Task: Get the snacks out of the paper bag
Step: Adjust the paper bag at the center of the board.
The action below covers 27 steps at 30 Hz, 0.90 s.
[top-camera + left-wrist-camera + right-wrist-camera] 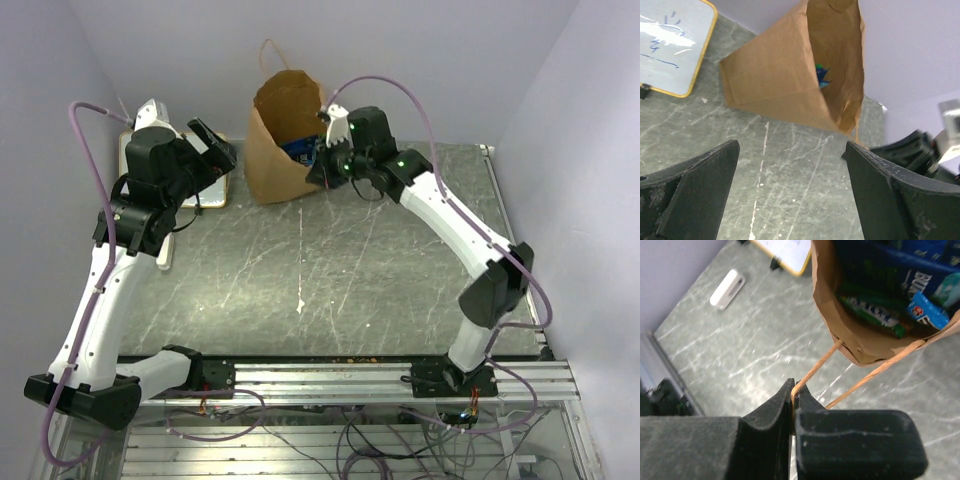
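right gripper (792,396) pinches the twisted handle (815,367) of the paper bag (850,342), snacks (875,315) inside it; left gripper (791,149) hangs spread near the bag.

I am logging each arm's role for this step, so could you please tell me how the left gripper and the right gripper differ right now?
The left gripper is open, its fingers wide apart; the right gripper is shut. The left gripper holds nothing, while the right gripper pinches the handle of the paper bag. Both face the paper bag, with the snacks lying inside it.
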Available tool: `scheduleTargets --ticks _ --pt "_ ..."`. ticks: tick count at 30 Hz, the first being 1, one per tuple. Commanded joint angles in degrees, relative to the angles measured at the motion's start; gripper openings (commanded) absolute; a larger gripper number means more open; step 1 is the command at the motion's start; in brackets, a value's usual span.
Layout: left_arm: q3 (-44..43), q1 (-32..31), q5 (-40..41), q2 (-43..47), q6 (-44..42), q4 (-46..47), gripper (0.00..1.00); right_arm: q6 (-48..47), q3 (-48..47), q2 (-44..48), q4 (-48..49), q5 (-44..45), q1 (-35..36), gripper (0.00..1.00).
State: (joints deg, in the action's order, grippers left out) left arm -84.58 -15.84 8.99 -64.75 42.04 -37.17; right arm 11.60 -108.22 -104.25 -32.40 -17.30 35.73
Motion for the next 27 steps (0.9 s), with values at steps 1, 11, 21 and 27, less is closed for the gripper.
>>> scheduleTargets --ticks 1,11,21,27 --pt "-3.42 0.45 -7.05 -0.84 3.03 0.35 0.96 3.55 9.36 10.91 -0.55 -5.39 2.95 0.0" --pt "-4.15 0.45 -21.8 -2.95 5.39 6.22 1.0 9.82 34.54 35.45 -1.04 -2.29 4.67 0.0" --pt "-5.25 0.39 -33.25 -11.16 6.38 14.48 1.0 12.22 44.0 48.56 -7.3 1.69 4.62 0.0" --pt "-11.67 0.37 -32.72 -19.91 3.72 11.47 0.91 11.07 42.48 48.17 -10.22 3.0 4.7 0.0"
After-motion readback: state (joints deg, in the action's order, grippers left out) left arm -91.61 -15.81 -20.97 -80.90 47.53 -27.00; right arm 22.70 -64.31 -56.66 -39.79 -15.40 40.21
